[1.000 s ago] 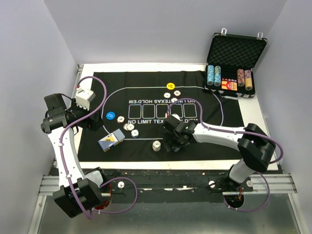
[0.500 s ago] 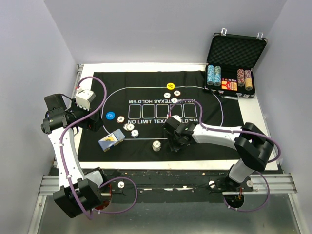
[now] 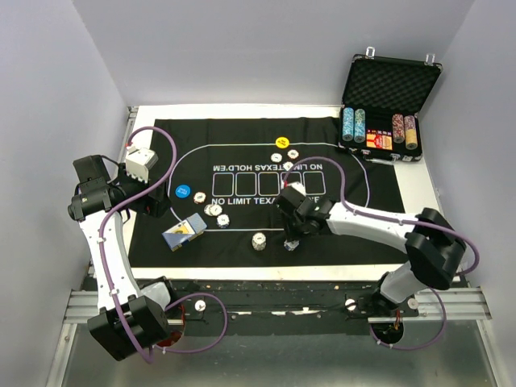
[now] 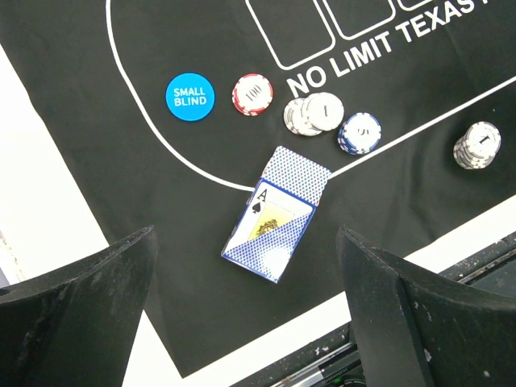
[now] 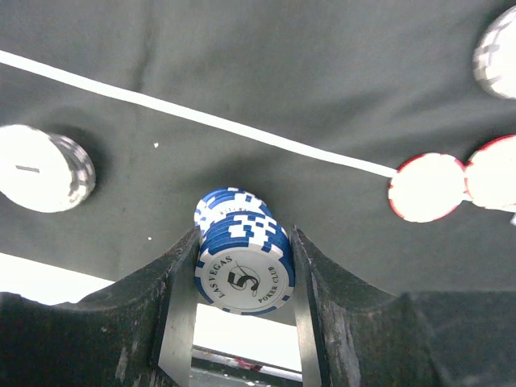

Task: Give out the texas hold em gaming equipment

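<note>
Over the left half of the white worktop (image 3: 242,111), the left tool (image 4: 250,318) hangs with its jaws spread wide and nothing between them, above a large black felt mat (image 3: 242,137) with white print. Beneath it lie a round blue button disc (image 4: 190,95) marked "small blind", a single red-edged poker chip (image 4: 252,94), a few overlapping white chips (image 4: 314,113), a blue-edged chip (image 4: 359,133) and, nearer the mat's front edge, a blue-backed card box (image 4: 276,212) showing an ace of spades. A short white chip stack (image 4: 476,144) stands to their right. Right of that, the right tool (image 5: 244,278) has its two fingers pressed against opposite sides of a small blue-and-white poker chip stack (image 5: 242,258) marked "5", close to the mat's front edge; whether the stack is off the felt cannot be told. Farther back sits a round yellow button disc (image 3: 281,142), and at the far right corner an open black carrying case (image 3: 391,81) holds rows of chips.
</note>
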### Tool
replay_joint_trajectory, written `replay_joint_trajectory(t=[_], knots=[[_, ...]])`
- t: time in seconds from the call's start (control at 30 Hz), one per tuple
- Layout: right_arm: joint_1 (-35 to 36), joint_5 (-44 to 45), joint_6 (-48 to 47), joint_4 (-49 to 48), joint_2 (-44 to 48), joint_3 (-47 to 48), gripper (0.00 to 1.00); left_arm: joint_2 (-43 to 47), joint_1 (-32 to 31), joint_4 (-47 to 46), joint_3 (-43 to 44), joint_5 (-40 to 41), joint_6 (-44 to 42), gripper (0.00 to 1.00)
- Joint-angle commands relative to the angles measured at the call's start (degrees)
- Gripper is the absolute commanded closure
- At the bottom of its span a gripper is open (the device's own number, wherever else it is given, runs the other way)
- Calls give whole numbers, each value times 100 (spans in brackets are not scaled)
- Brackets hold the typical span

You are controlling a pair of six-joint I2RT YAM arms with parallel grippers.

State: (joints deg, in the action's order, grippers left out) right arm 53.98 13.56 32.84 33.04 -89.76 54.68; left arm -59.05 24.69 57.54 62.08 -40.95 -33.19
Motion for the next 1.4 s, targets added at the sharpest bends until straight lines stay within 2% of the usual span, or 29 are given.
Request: replay_joint_trajectory(t=[0.0,0.23,0.53,0.77,0.97,1.2,1.37], knots=[[-396,314,-181,308,511,351,63,86,45,47,-39,17,-82,1],[-1458,375,-612,283,670,421,63,113,45,56,-30,8,-82,1],[-2839,498,-674,-218,-6,614,64,95,45,108,14,8,-126,1],[-3384,630,-753,-544,-481,685,65,78,45,161,49,-1,-153,1],[-3569,770,-718,-711,-631,430,64,95,45,170,14,8,-205,1],[-3631,991,-577,-781,-824,421,54,25,45,389,50,34,-477,1],[-3631,946,-559,-764,-912,439,30,104,45,565,-161,8,-837,1]])
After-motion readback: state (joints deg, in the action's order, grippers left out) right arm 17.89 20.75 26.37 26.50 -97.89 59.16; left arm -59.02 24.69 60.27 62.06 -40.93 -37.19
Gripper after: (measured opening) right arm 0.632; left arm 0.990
